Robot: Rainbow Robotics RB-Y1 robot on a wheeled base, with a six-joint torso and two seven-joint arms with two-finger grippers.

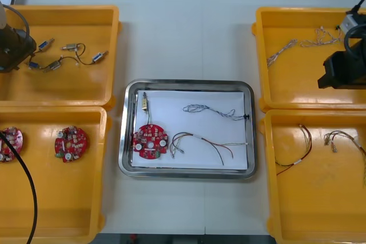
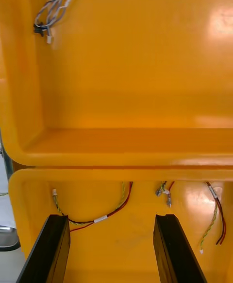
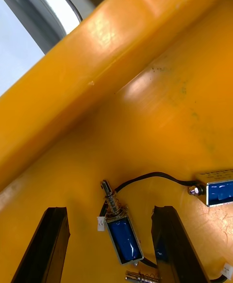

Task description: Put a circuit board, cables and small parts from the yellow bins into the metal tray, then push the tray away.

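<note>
The left gripper [image 3: 109,211] has its fingers wide apart, straddling a blue-bodied small metal part [image 3: 124,237] on the floor of the far left yellow bin [image 1: 86,90]; contact cannot be told. The right gripper [image 2: 111,217], fingers wide with nothing between them, hangs over the right-hand bins, with a red and yellow cable [image 2: 101,219] just beyond its fingertips in the near right bin [image 1: 320,221]. At centre, the metal tray [image 1: 130,141], white inside, holds a circuit board [image 1: 150,142], a twisted blue and white cable [image 1: 214,111], a cable of red and dark wires [image 1: 197,136] and one small part [image 1: 145,102].
</note>
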